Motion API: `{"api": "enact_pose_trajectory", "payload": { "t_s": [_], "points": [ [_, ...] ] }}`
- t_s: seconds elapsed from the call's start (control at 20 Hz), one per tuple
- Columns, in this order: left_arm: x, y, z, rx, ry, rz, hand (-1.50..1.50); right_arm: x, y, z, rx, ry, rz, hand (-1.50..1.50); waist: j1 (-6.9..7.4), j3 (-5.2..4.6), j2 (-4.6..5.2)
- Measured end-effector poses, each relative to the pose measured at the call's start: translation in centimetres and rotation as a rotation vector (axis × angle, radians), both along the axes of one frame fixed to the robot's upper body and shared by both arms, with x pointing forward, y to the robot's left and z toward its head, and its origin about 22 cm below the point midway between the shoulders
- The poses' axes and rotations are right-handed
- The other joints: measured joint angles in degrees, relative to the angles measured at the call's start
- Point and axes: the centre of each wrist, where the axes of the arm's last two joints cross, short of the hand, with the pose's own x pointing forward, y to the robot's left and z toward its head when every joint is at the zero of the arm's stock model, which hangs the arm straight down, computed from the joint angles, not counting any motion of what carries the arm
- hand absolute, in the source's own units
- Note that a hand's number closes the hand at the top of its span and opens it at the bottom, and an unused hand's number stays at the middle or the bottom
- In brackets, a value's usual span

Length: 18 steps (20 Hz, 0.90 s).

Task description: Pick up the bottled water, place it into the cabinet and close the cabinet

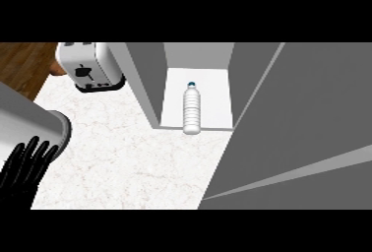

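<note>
Presently, head view. Item: left robot hand, low at the view's left edge, fingers straight and spread, holding nothing. Item: bottled water, well apart from that robot hand, up and to its right, lying on the white floor of the cabinet, blue cap pointing inward, base at the front lip. Item: cabinet door, grey, seemingly swung open, farther right. Item: toaster, white, on the marbled tabletop above the robot hand.
</note>
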Motion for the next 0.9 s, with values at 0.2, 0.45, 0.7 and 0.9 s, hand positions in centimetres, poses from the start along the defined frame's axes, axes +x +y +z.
{"api": "enact_pose_trajectory", "payload": {
  "t_s": [0.2, 0.45, 0.7, 0.9],
  "points": [
    [-0.3, 1.0, 1.2, 0.008, -0.002, -0.009, -1.5, -0.7, 4.0, 1.4, -0.03, -0.076, -0.012, 1.5, -0.02, -0.02, 0.03],
    [-0.7, 1.4, 2.5, 0.001, 0.001, -0.027, -1.5, -0.9, 10.0, 1.9, -0.04, -0.093, -0.044, 1.5, 0.43, 0.06, 0.28],
    [-1.0, 2.2, 4.1, -0.005, -0.012, -0.042, -1.5, 0.3, 14.1, 2.5, -0.018, -0.052, -0.103, 1.5, 1.18, 0.16, 0.71],
    [-0.9, 2.7, 4.6, -0.002, -0.019, -0.032, -1.5, 2.2, 16.2, 3.8, 0.013, 0.008, -0.133, 1.5, 1.21, 0.21, 1.01]
  ]
}}
